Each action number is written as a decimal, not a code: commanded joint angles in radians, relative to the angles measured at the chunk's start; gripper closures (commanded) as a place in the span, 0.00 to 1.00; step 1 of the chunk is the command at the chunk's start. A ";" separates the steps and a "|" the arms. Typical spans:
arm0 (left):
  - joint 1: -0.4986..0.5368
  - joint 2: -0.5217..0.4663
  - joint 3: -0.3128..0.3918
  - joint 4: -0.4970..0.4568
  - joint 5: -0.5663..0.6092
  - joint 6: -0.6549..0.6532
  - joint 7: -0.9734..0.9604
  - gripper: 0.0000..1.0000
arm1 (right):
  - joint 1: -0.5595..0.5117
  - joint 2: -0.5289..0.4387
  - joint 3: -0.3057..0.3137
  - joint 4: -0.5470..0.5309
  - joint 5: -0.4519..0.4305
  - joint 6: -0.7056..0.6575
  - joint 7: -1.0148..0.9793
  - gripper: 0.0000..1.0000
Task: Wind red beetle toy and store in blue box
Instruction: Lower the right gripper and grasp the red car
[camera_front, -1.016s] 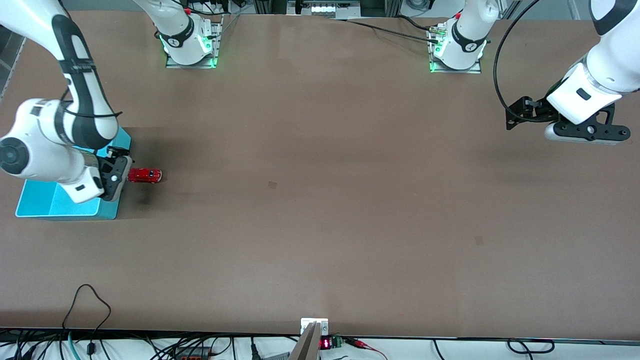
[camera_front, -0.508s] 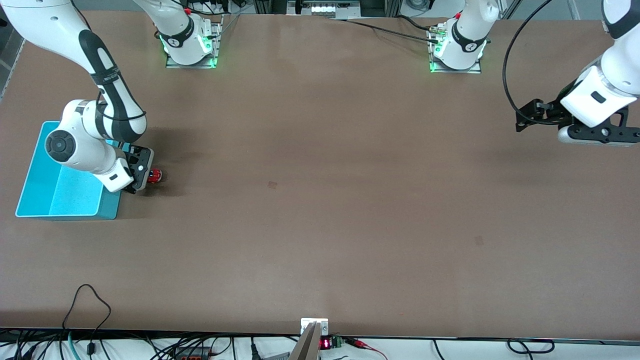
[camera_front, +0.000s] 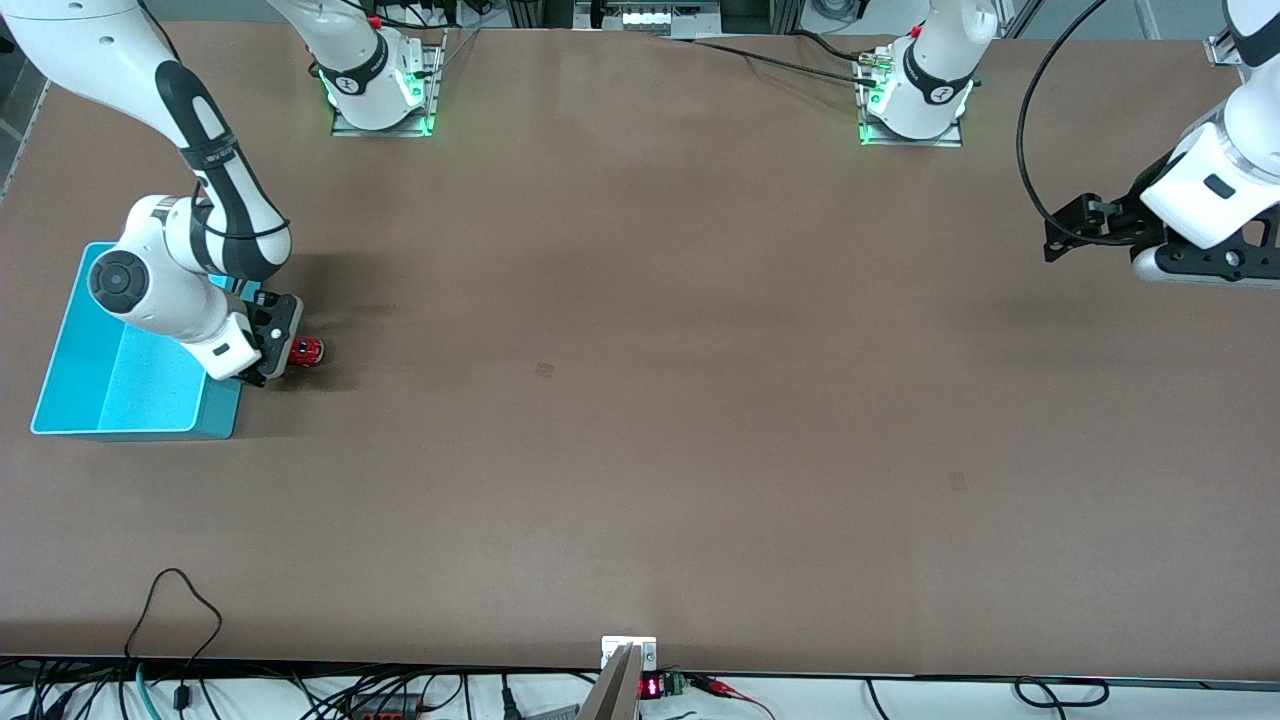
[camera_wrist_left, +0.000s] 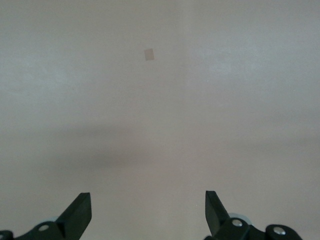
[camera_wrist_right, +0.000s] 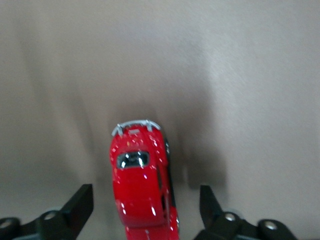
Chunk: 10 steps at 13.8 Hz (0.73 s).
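Observation:
The red beetle toy (camera_front: 309, 350) (camera_wrist_right: 142, 187) stands on the brown table right beside the blue box (camera_front: 70, 345), at the right arm's end. My right gripper (camera_front: 290, 354) (camera_wrist_right: 145, 210) is down at the table and straddles the toy's rear half. It is open, with a gap between each finger and the car's sides. The toy's silvery bumper points away from the hand. The box shows nothing in its visible part; the right arm hides one corner. My left gripper (camera_front: 1205, 266) (camera_wrist_left: 148, 210) hangs open over bare table at the left arm's end.
The arm bases (camera_front: 380, 95) (camera_front: 915, 105) stand along the table edge farthest from the front camera. Small square marks (camera_front: 544, 369) (camera_front: 958, 481) lie flat on the tabletop. Cables (camera_front: 175, 610) hang at the edge nearest that camera.
My right gripper has moved from over the box's edge onto the toy and come down around it, its fingers a little closer together. The left arm has drifted toward its end of the table.

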 joint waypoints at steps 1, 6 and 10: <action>-0.001 -0.004 -0.004 0.027 -0.005 -0.043 0.033 0.00 | -0.012 0.006 0.009 -0.009 -0.010 0.045 -0.007 0.45; -0.002 -0.003 -0.003 0.017 0.000 -0.039 0.094 0.00 | -0.002 0.003 0.009 -0.005 0.004 0.045 0.001 0.60; -0.007 0.003 -0.010 0.022 0.001 -0.043 0.091 0.00 | 0.007 -0.041 0.010 0.015 0.015 0.038 0.069 0.68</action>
